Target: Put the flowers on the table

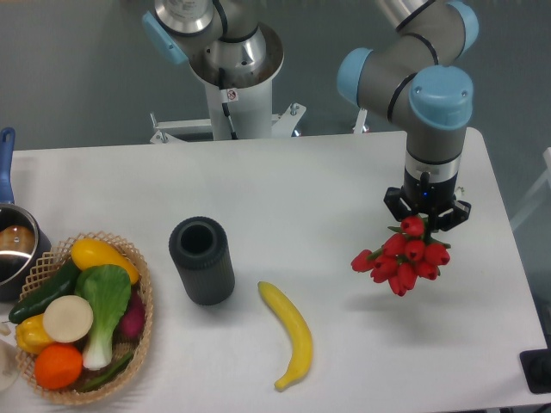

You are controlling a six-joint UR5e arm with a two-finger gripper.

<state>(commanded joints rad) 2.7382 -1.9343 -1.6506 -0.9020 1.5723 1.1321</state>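
A bunch of red flowers (405, 258) hangs under my gripper (425, 215) at the right side of the white table (327, 181). The gripper points straight down and is shut on the flowers' stems, which are hidden behind the blooms and the gripper body. The blooms spread to the lower left of the gripper. A faint shadow on the table below them shows the bunch is held a little above the surface. A dark grey cylindrical vase (201, 260) stands upright and empty at the table's middle left, well apart from the flowers.
A yellow banana (289, 334) lies between the vase and the flowers. A wicker basket (142, 323) of vegetables and fruit sits at the front left. A pot with a blue handle (9, 232) is at the left edge. The robot base (232, 77) stands at the back.
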